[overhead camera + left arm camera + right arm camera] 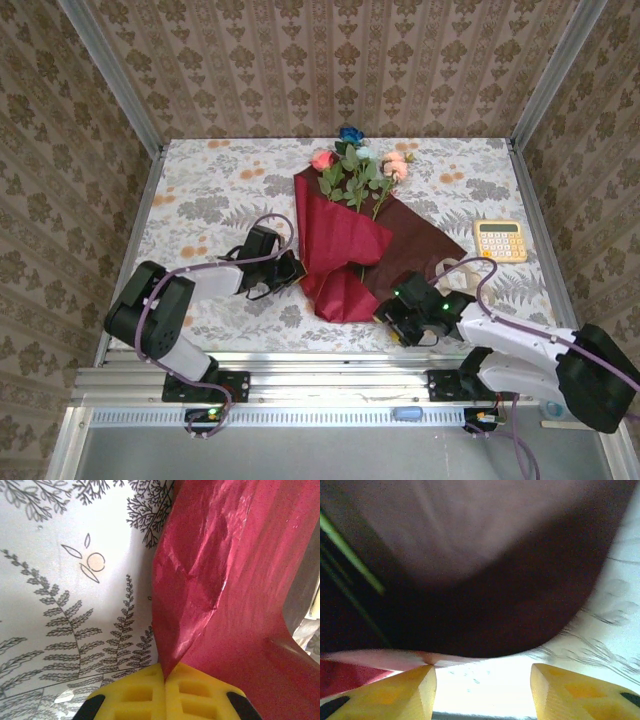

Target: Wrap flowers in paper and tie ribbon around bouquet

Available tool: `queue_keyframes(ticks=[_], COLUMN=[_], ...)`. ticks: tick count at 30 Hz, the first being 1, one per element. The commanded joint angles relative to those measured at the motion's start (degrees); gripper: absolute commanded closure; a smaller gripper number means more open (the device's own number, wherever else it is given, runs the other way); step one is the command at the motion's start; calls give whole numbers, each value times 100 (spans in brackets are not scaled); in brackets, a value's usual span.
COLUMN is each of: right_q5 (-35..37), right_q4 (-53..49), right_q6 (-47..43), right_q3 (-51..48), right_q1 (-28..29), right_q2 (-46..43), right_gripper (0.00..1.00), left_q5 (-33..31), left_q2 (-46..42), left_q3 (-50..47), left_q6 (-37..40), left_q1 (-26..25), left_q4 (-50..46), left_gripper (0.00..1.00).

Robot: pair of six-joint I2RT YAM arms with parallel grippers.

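Left arm (pixel 190 285) and right arm (pixel 520 345) wearing black-and-white shells, trailing purple cables (pixel 268 217), green wrist lights (pixel 437 303) glowing, yellow fingers (pixel 135 695) showing black patches.

Your paper (pixel 340 250) lies at table centre, left half folded over the stems; flowers (pixel 352 175) fan out past its far edge.

a dark red paper (pixel 345 250) lies in the middle of the bench (pixel 200 190), with its left side folded over. the flowers (pixel 358 168) lie on it, and their pink, blue and pale heads stick out past the far edge. the left arm (pixel 200 283) reaches in, and the left jaws touch the folded edge. the right arm (pixel 510 340) reaches to the near corner, with the right jaws just beside the paper. a yellow calculator (pixel 499 240) lies near the paper's right corner.
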Motion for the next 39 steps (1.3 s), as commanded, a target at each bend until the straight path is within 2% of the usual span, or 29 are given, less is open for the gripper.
queue_keyframes(ticks=[1, 3, 5, 9, 12, 14, 16, 18, 22, 25, 29, 34, 39], right_q5=[414, 373, 328, 156, -510, -731, -622, -261, 759, 873, 832, 833, 816], right_q4=[1082, 1271, 1061, 518, 341, -76, -607, -1009, -1680, -1508, -706, -358, -532], right_q6=[186, -69, -558, -1768, -2639, -3121, -3300, -3162, -2853, -2686, -2971, -3850, -4451], right_q3=[-41, 94, 355, 1044, 1731, 2282, 2572, 2579, 2569, 2717, 3097, 3620, 4126], right_q1=[-186, -377, -667, -1466, -2044, -2165, -2144, -2045, -1394, -666, 80, 241, 239], right_q2=[503, 872, 1096, 1447, 2170, 2569, 2558, 2153, 994, 888, 1477, 2434, 3106], right_gripper=[60, 77, 89, 95, 97, 89, 71, 59, 46, 44, 45, 50, 55], left_q5=[91, 83, 61, 30, 16, 9, -35, -61, -103, -111, -99, -50, -40], left_q2=[65, 76, 117, 366, 647, 819, 927, 967, 978, 979, 1012, 1042, 1021], left_q3=[-84, -127, -162, -133, -50, 11, 66, 97, 92, 59, 37, 35, 18], left_q6=[-235, -338, -484, -900, -1274, -1479, -1617, -1682, -1764, -1814, -1849, -1857, -1840], left_q1=[66, 88, 114, 136, 102, 82, 58, 32, -12, -48, -57, -57, -55], left_q4=[301, 405, 580, 1088, 1557, 1807, 1944, 2006, 2057, 2104, 2130, 2158, 2139], left_gripper=[100, 100, 100, 100, 100, 100, 100, 100, 100, 100, 100, 100, 100])
